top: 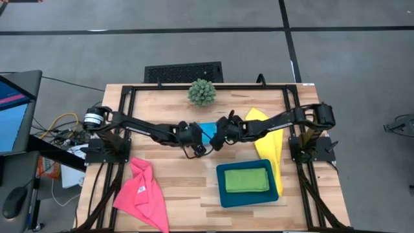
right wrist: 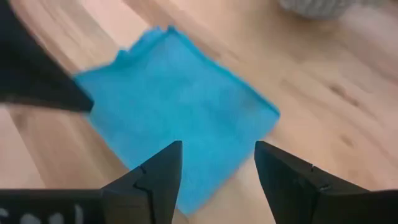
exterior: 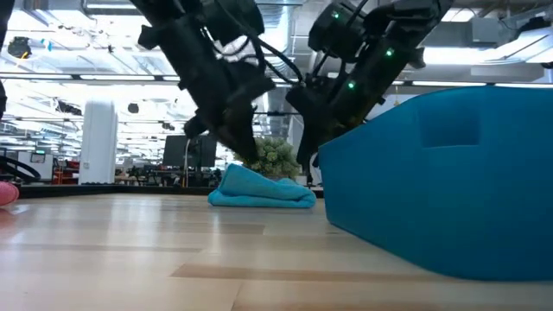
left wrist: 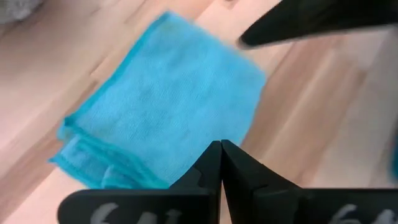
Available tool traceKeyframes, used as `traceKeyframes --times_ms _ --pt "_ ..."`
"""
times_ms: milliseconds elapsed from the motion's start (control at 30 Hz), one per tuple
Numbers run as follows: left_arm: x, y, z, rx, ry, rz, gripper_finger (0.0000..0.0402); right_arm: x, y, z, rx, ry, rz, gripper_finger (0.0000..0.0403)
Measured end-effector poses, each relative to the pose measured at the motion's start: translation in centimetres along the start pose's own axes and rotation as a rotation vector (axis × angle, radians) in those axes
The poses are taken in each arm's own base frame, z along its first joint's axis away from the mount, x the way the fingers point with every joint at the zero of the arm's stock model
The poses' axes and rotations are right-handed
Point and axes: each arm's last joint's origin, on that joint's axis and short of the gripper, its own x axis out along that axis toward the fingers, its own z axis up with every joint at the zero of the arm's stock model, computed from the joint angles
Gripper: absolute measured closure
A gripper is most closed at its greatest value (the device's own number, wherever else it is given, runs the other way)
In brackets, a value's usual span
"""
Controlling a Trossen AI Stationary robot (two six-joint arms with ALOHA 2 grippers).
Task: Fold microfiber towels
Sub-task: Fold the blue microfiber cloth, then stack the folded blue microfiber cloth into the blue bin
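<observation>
Both claws hang over the folded blue towel (right wrist: 177, 99) between them, left gripper (left wrist: 221, 163) pinched empty, right gripper (right wrist: 217, 165) partly open, and I worry either could snag and unfold it.

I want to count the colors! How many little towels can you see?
4. The blue towel lies folded mid-table between both arms. The green towel sits folded in the tray. The yellow towel lies under the right arm. The pink towel lies crumpled at front left.

A folded towel (top: 246, 180) lies in the tray (top: 223, 194).
</observation>
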Motion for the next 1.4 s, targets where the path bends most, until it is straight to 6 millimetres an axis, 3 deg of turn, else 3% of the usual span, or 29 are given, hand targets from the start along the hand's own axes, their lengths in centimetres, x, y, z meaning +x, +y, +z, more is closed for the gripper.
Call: traceKeyframes --times_ms 300,633,800,967,1067,1200,1300,1400 --pt "2.5 0.8 -2.2 0.065 0.118 0.157 0.0402 2.5 0.4 -1.1 0.017 0.005 0.014 0.0177" --pt "2.4 2.2 -3.1 0.029 0.174 0.237 0.0402 4.3 0.3 -2.2 0.008 0.042 -0.001 0.0177" --pt "0.1 1.6 -1.5 0.023 0.136 0.184 0.0401 4.6 -0.1 -2.1 0.017 0.066 0.021 0.0177" --pt "-4.2 1.8 0.2 0.002 -0.008 0.174 0.0401 2.3 -0.1 -0.2 -0.019 0.0 0.059 0.0177" --pt "-5.4 2.0 0.5 -0.024 -0.094 0.137 0.0402 1.4 -0.5 0.8 -0.096 -0.033 0.094 0.0177" --pt "-4.0 2.2 0.2 -0.025 -0.134 0.014 0.0401 2.0 -2.2 1.8 -0.11 -0.016 0.111 0.0177" --pt "-2.1 3.0 -0.3 -0.047 -0.145 -0.039 0.0401 2.8 -3.7 2.0 -0.01 0.031 0.111 0.0177" --pt "-0.2 3.7 -0.1 -0.045 -0.134 -0.072 0.0401 3.2 -3.8 1.9 0.079 0.051 0.113 0.0177"
